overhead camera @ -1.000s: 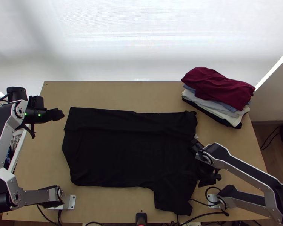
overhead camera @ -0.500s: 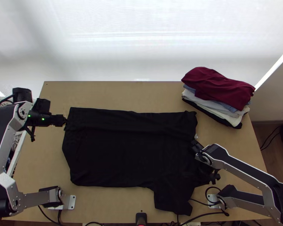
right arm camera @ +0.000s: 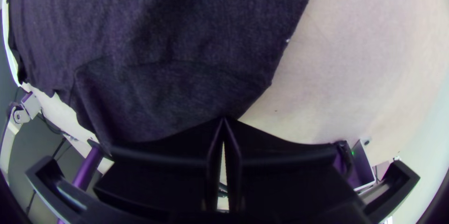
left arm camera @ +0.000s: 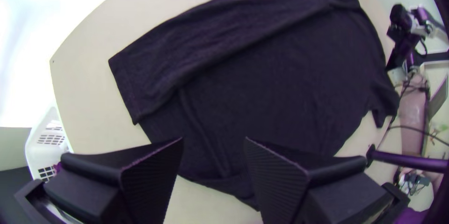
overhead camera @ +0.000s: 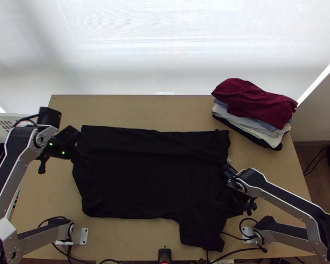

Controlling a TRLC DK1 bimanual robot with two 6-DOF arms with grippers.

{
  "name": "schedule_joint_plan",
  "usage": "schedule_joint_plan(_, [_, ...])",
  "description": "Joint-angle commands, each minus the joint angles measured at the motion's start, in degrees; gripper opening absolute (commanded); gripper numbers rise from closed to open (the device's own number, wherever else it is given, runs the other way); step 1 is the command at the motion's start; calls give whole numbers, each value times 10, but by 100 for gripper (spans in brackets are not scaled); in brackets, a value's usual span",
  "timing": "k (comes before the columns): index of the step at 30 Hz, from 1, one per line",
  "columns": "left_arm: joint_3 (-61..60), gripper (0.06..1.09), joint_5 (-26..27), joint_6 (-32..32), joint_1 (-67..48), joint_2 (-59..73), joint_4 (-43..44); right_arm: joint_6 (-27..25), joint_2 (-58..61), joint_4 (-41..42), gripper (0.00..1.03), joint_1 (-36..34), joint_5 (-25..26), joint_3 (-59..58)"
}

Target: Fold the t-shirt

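The light wooden table (overhead camera: 134, 108) is my work surface. My left gripper (overhead camera: 83, 158), fingers spread apart, is over the t-shirt's left end. My right gripper (overhead camera: 239, 203), fingertips pressed together, is at its right side; I cannot tell if cloth is pinched. Black t-shirt (overhead camera: 143, 180): spread mid-table, far strip folded over. Folded clothes (overhead camera: 257, 103): stacked, far right.

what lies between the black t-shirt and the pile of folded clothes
The top view shows a strip of bare table between shirt and pile.
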Motion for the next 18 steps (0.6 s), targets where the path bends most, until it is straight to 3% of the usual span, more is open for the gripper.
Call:
schedule_joint_plan(1, [-32,71,-56,43,-46,-18,-43,-7,-7,0,3,-5,3,-9])
schedule_joint_plan(3, [-51,70,-89,27,-73,-12,-76,-7,-7,0,3,-6,3,-8])
schedule_joint_plan(7, [-95,70,-150,-78,-157,11,-90,-6,-6,0,3,-6,3,-8])
schedule_joint_plan(11, [-131,69,-174,-151,-238,9,-67,-4,-6,0,3,-6,3,-8])
schedule_joint_plan(18, [-181,69,-203,-183,-332,17,-55,-4,-7,0,3,-6,3,-7])
